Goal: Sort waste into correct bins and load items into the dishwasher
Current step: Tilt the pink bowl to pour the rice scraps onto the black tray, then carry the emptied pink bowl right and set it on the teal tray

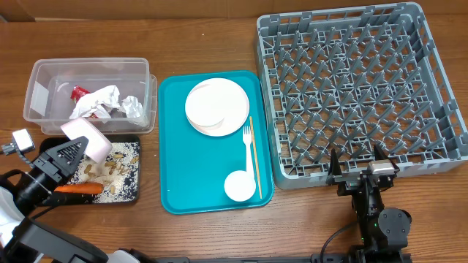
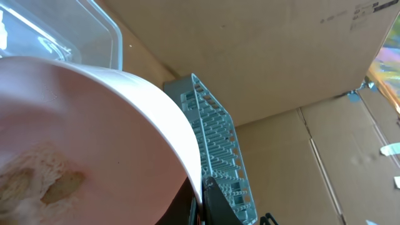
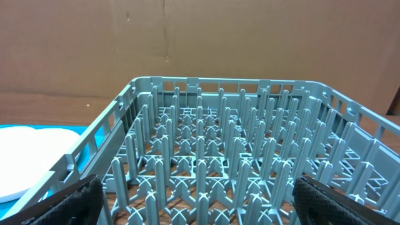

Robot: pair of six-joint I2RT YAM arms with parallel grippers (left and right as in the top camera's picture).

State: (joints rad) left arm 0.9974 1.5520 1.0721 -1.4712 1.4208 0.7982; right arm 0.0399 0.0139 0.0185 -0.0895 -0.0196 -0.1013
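Wooden desk point(image 1: 219, 44) lies under everything. The left tool point(image 1: 76, 151) pinches the rim of a tilted bowl point(image 1: 89, 139) over the black tray point(image 1: 136, 196). Scraps point(image 1: 110, 172) lie just below the tool and a carrot point(image 1: 79, 188) just beside it. Beyond it, the tub point(image 1: 44, 73) holds napkins point(image 1: 99, 102) and a wrapper point(image 1: 77, 91). The right tool point(image 1: 356, 162) is spread and empty at the rack's point(image 1: 351, 80) near wall. To its left, the teal tray point(image 1: 175, 146) carries a plate point(image 1: 216, 106), fork point(image 1: 247, 146), stick point(image 1: 254, 157) and cup point(image 1: 239, 185).

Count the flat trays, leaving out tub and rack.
2: the teal tray in the middle, and the black tray at the left, next to the clear tub. None seems hidden.
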